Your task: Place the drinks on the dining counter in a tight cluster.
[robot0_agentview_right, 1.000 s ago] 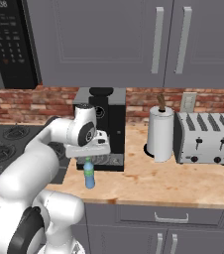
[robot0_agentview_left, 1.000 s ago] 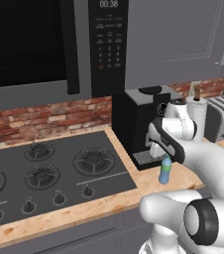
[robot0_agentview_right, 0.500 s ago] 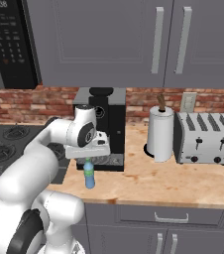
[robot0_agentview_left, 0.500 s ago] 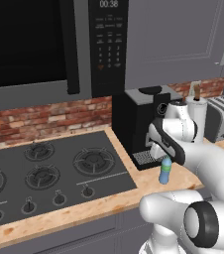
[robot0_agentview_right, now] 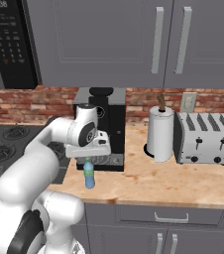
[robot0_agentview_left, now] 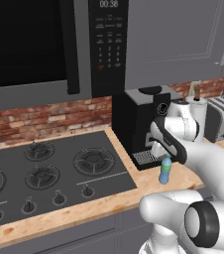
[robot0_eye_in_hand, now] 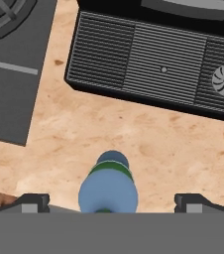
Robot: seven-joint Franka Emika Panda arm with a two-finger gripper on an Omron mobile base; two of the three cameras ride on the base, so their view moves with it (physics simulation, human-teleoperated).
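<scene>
Open gripper (robot0_eye_in_hand: 109, 203) poised directly above the slim blue bottle (robot0_agentview_right: 89, 173) on the wood counter (robot0_agentview_right: 183, 181).

The bottle is a smooth, slender blue cylinder with a green label band and rounded shoulders, standing upright on the mottled light-wood counter just in front of the black coffee machine (robot0_agentview_right: 106, 124), whose ribbed drip grille (robot0_eye_in_hand: 148, 59) shows in the hand view. The two dark finger tips stand at full spread either side of the bottle, clear of it and holding nothing. To the left lies the flat dark cooktop (robot0_agentview_left: 44, 173) with ringed burners; to the right a white paper-towel roll (robot0_agentview_right: 161, 133) and a boxy steel toaster (robot0_agentview_right: 205, 138), with a rough red brick backsplash behind. Compared with a second ago, the hand sits at about the same height over the bottle; the bottle has not moved and the fingers remain just as wide.
</scene>
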